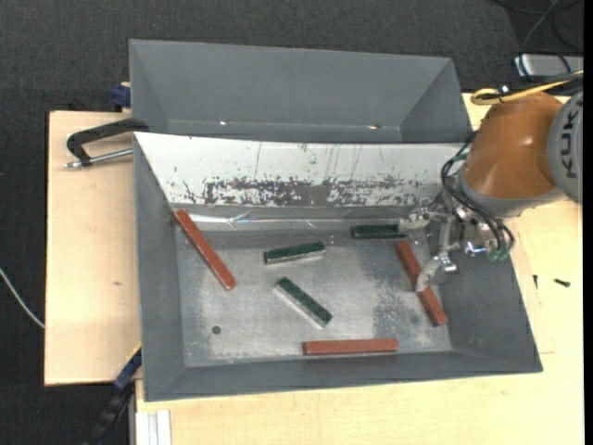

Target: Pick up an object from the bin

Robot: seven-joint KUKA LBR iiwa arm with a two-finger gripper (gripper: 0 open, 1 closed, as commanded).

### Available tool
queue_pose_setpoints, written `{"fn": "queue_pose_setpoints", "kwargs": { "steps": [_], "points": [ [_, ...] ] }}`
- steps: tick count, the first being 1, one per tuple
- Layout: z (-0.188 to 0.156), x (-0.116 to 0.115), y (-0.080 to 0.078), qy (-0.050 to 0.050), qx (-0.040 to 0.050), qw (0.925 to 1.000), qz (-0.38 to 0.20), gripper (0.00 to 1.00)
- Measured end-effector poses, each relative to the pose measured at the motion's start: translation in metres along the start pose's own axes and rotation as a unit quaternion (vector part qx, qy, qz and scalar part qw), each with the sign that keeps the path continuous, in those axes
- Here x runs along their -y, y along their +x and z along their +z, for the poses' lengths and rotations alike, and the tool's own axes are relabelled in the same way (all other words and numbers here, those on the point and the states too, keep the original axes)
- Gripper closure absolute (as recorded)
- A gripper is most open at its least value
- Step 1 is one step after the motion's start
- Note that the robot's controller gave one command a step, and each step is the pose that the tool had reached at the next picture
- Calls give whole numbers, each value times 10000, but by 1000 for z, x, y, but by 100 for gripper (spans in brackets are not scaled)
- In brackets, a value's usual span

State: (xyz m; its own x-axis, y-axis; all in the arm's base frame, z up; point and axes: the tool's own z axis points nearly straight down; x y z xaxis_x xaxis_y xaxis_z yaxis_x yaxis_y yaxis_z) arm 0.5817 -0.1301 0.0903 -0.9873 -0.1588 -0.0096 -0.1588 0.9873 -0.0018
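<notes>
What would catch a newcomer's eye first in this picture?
The orange-covered arm reaches in from the right, its gripper over a red-brown bar by the bin's right wall. A long red-brown bar lies slanted at the left, and dark green bars lie scattered mid-floor.

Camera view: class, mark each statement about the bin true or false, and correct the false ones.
1. The hand is over the right red bar, at the right side of the bin. True.
2. Three green bars lie in the bin. True: the back green bar, the middle green bar and the lower green bar.
3. The front red bar stands on end. False: it lies flat along the front wall.
4. The left red bar touches a green bar. False: it lies apart from all three.
</notes>
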Motion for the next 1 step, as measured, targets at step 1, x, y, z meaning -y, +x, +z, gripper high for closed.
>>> {"fn": "queue_pose_setpoints", "kwargs": {
  "steps": [1],
  "points": [
    [0,1,-2,1,18,9984,-563,0]
  ]
}}
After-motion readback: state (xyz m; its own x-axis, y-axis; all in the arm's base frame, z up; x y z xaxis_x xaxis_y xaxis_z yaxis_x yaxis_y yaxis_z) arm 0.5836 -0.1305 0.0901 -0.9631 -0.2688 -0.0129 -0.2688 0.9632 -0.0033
